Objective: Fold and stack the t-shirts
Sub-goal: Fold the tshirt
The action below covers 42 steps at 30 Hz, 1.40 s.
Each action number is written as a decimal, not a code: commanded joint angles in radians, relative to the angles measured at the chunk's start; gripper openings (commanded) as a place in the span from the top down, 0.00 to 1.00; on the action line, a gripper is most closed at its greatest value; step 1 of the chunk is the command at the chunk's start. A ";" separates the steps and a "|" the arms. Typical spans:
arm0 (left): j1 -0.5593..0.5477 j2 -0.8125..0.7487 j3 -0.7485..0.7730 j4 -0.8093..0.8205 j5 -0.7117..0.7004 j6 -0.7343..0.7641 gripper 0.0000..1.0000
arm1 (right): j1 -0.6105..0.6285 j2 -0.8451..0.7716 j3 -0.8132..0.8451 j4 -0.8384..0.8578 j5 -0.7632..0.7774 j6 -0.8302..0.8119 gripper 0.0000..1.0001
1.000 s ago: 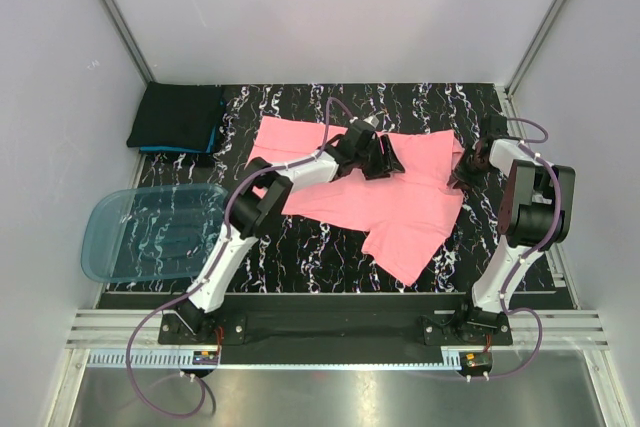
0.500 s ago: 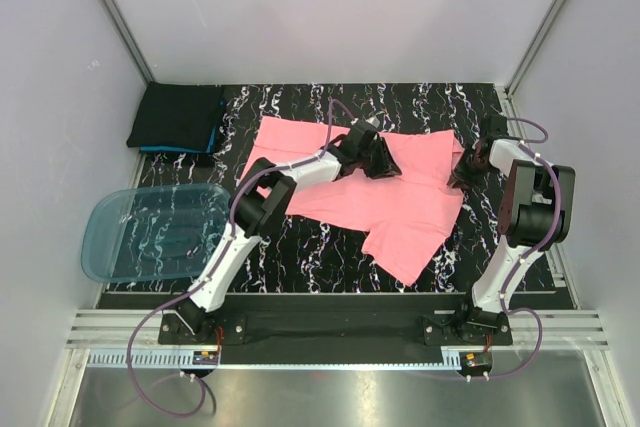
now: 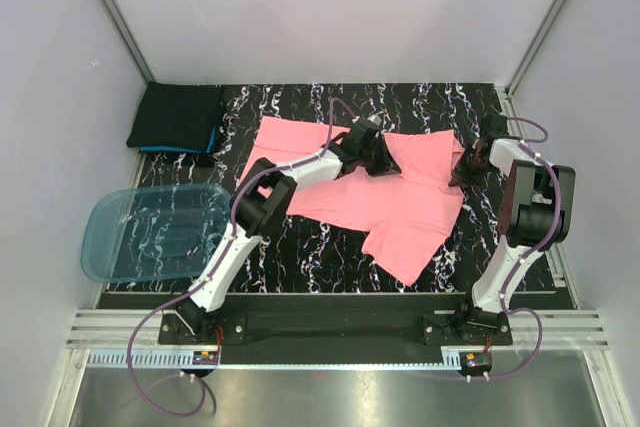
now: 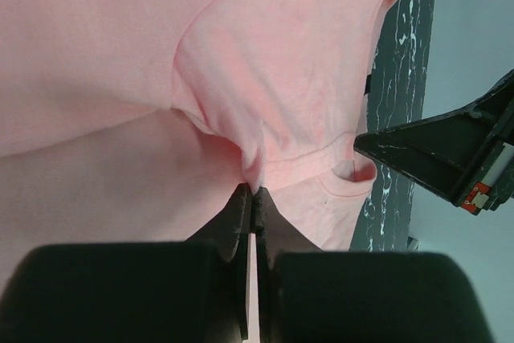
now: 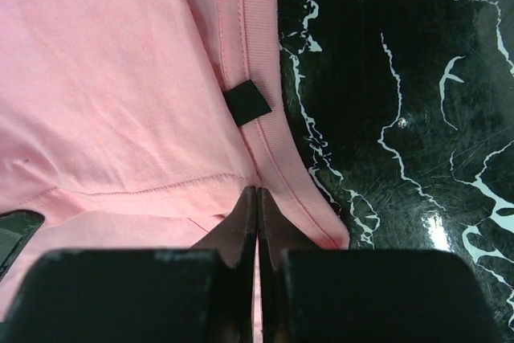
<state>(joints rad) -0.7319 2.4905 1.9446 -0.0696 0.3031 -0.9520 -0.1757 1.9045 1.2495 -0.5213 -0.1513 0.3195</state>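
Salmon-pink t-shirt (image 3: 400, 209), rumpled, shows dark neck label (image 5: 247, 103).

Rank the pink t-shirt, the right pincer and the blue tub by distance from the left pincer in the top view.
1. pink t-shirt: pinched in the left pincer itself.
2. right pincer: to its right, at the shirt's edge.
3. blue tub: far left, nearer the bases.
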 commanded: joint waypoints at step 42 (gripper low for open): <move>0.025 -0.019 0.014 0.030 0.068 -0.033 1.00 | 0.041 -0.035 -0.022 0.040 0.082 -0.008 0.69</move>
<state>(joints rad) -0.7105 2.4905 1.9446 -0.0780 0.3473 -0.9775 -0.1421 1.8957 1.2224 -0.4828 -0.1165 0.3290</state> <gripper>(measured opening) 0.012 0.307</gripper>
